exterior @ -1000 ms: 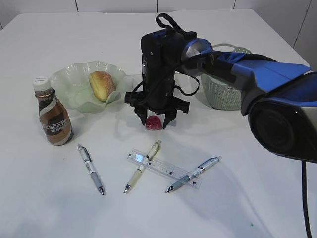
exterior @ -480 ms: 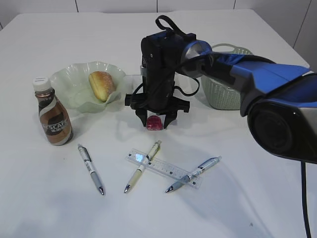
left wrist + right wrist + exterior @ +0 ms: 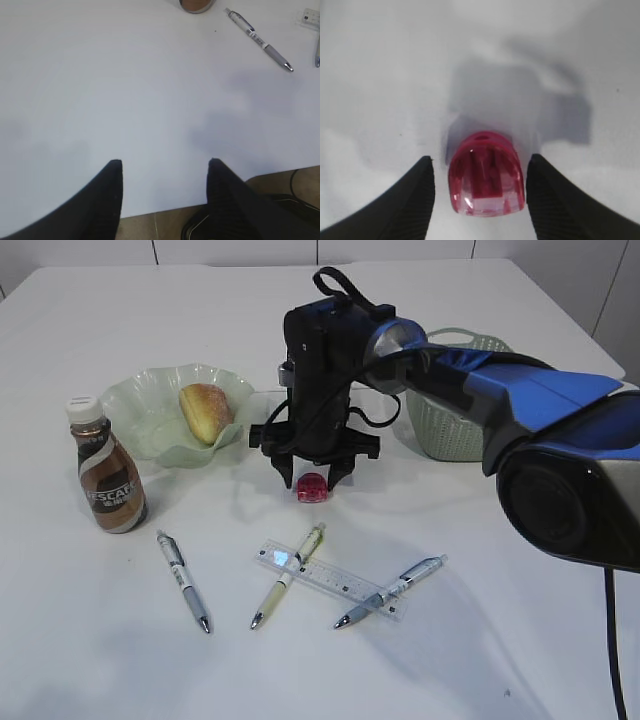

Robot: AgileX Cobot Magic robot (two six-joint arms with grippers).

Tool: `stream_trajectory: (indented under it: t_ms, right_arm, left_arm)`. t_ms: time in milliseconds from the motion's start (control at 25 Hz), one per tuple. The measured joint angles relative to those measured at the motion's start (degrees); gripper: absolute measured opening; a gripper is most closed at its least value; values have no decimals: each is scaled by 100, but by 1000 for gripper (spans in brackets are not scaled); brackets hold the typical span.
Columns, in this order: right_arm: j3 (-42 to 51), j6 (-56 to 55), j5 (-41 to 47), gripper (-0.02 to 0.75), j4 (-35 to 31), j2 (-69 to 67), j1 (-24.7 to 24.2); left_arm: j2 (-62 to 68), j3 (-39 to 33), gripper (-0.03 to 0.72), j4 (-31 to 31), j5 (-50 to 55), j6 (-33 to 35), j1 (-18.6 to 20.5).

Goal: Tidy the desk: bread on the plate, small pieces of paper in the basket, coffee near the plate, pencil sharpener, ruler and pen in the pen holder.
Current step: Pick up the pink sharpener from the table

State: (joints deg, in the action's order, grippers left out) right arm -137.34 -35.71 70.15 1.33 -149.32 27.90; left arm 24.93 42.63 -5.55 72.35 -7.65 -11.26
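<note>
On the white surface (image 3: 480,640), at the far left around nine o'clock, the coffee (image 3: 106,474) stood upright with its white cap on, just beside the plate (image 3: 140,405). The plate, toward ten o'clock, held the bread (image 3: 205,412), which lay tilted against the right side of the bowl; nothing else showed in it.

Along the six o'clock side lay a grey pen (image 3: 184,580), then a cream pen (image 3: 288,574) crossing the left end of the clear ruler (image 3: 335,580), and a blue pen (image 3: 392,591) crossing the ruler's right end.

At the centre, the right pincer (image 3: 313,478) pointed straight down with its jaws spread on either side of the red pencil sharpener (image 3: 312,487). In the right wrist view the sharpener (image 3: 486,180) sat between the two dark fingers (image 3: 412,200) with a gap of white surface on each side, so it was not pinched. I could not tell whether it rested fully on the surface.

At about two o'clock, behind the blue arm, the basket (image 3: 440,425) stood partly hidden; its inside could not be seen.

The left pincer (image 3: 165,170) appeared only in its own wrist view, jaws spread and holding nothing, hovering over bare surface near the edge, with the grey pen (image 3: 257,39) far off at one o'clock.
</note>
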Motion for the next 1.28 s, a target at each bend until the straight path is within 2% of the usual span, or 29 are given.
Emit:
stream_trajectory:
  t_ms: [320, 1280]
  right_arm:
    - [-71, 361, 0, 460, 17, -35, 0]
    - [-71, 437, 0, 460, 49, -47, 0]
  left_arm:
    - [0, 0, 377, -73, 0, 0, 0]
    - [0, 0, 377, -95, 0, 0, 0]
